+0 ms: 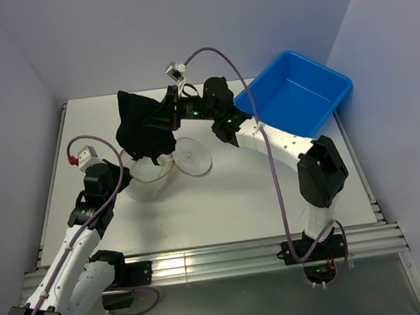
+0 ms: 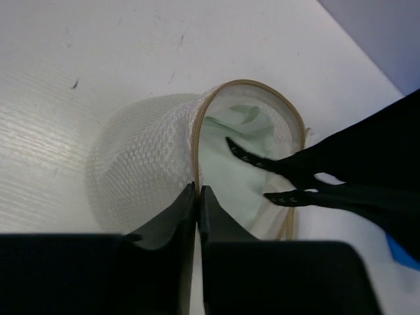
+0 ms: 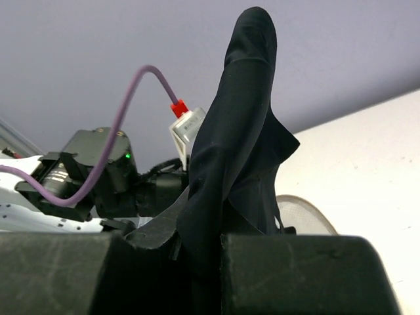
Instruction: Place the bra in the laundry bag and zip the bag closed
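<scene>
The black bra (image 1: 144,127) hangs from my right gripper (image 1: 164,119), which is shut on it above the laundry bag (image 1: 151,182). The bag is whitish mesh with a tan rim, and its mouth stands open with the round flap (image 1: 193,156) lying beside it. My left gripper (image 1: 126,177) is shut on the bag's rim. In the left wrist view the gripper (image 2: 197,191) pinches the tan rim, the mesh bag (image 2: 138,164) lies ahead, and the bra (image 2: 367,170) dangles its strap ends into the mouth. In the right wrist view the gripper (image 3: 207,252) clamps the bra (image 3: 243,131).
A blue plastic bin (image 1: 293,92) stands at the back right of the white table (image 1: 273,188). Purple cables loop over both arms. Grey walls close in the left, the back and the right. The left arm's wrist (image 3: 98,170) shows behind the bra.
</scene>
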Action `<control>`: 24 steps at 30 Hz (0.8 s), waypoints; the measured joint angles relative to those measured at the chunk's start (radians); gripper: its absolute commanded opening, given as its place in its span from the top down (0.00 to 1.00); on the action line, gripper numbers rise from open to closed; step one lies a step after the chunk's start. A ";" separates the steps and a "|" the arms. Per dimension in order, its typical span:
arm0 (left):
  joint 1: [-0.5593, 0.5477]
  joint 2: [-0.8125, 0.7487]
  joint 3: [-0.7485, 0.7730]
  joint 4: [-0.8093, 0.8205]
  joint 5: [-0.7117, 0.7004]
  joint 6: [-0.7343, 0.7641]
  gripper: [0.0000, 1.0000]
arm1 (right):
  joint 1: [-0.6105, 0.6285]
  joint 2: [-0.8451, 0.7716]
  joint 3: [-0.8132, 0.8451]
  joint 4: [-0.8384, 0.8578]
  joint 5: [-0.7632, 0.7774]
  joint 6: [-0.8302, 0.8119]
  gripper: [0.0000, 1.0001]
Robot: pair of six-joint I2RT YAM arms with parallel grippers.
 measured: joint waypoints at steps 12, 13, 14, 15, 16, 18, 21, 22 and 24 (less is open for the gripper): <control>0.010 -0.100 -0.064 0.069 0.026 -0.019 1.00 | 0.005 0.080 -0.075 0.092 -0.038 -0.005 1.00; 0.010 -0.109 -0.066 0.074 0.026 -0.020 1.00 | 0.008 0.083 -0.085 0.095 -0.038 -0.010 1.00; 0.010 -0.117 -0.067 0.082 0.029 -0.021 1.00 | 0.012 0.088 -0.098 0.097 -0.038 -0.016 1.00; 0.010 -0.124 -0.067 0.087 0.034 -0.021 1.00 | 0.016 0.095 -0.107 0.098 -0.038 -0.024 1.00; 0.010 -0.125 -0.068 0.092 0.038 -0.022 1.00 | 0.024 0.105 -0.118 0.098 -0.037 -0.034 1.00; 0.010 -0.123 -0.068 0.108 0.047 -0.026 1.00 | 0.042 0.124 -0.140 0.095 -0.036 -0.055 1.00; 0.010 -0.115 -0.068 0.130 0.064 -0.031 1.00 | 0.070 0.148 -0.187 0.080 -0.026 -0.085 1.00; 0.010 -0.111 -0.068 0.140 0.073 -0.035 1.00 | 0.078 0.154 -0.200 0.076 -0.024 -0.093 1.00; 0.010 -0.106 -0.069 0.154 0.093 -0.039 1.00 | 0.089 0.169 -0.211 0.064 -0.020 -0.106 1.00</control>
